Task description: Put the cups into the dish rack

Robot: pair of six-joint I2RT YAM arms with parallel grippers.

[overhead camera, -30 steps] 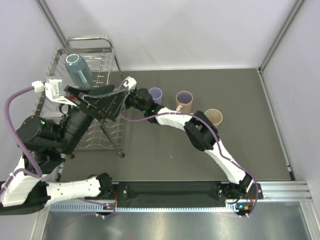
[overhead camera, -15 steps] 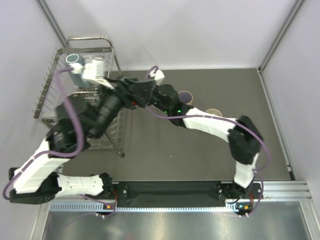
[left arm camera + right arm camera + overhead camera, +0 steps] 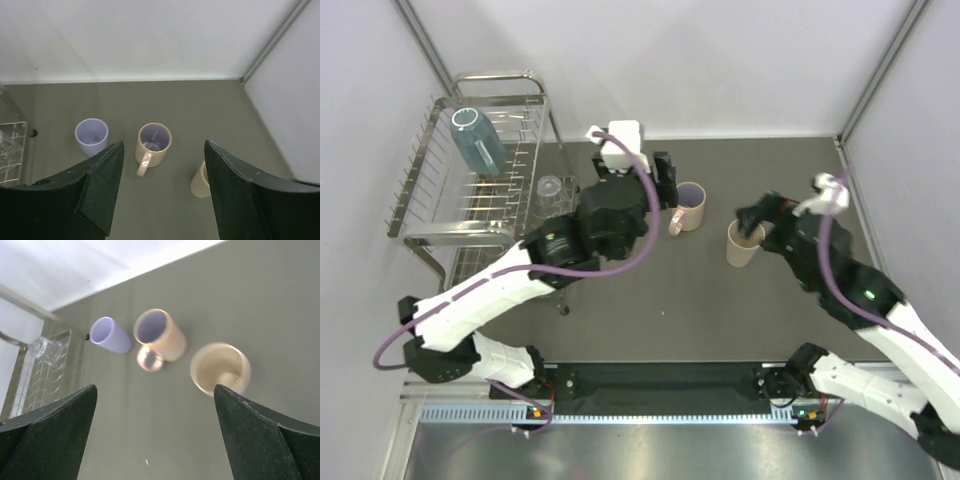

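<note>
The dish rack (image 3: 430, 180) stands at the left and holds a teal-blue cup (image 3: 477, 138) and a clear glass (image 3: 552, 190). On the table stand the pink handled mug (image 3: 690, 205) and the beige tumbler (image 3: 745, 243). My left arm hides the lavender tumbler in the top view. It shows in the left wrist view (image 3: 91, 136) beside the mug (image 3: 154, 144) and the beige tumbler (image 3: 200, 181). My left gripper (image 3: 665, 180) is open and empty, above and left of the mug. My right gripper (image 3: 760, 215) is open and empty, above the beige tumbler (image 3: 220, 369).
The rack's corner shows in the left wrist view (image 3: 10, 150) and in the right wrist view (image 3: 35, 375). White walls bound the table at the back and on both sides. The right wall's corner post (image 3: 880, 70) rises at the back right.
My left arm swung from over the rack rightward to the cups. My right arm pulled back from beside the rack to above the beige tumbler. The clear glass now shows in the rack.
</note>
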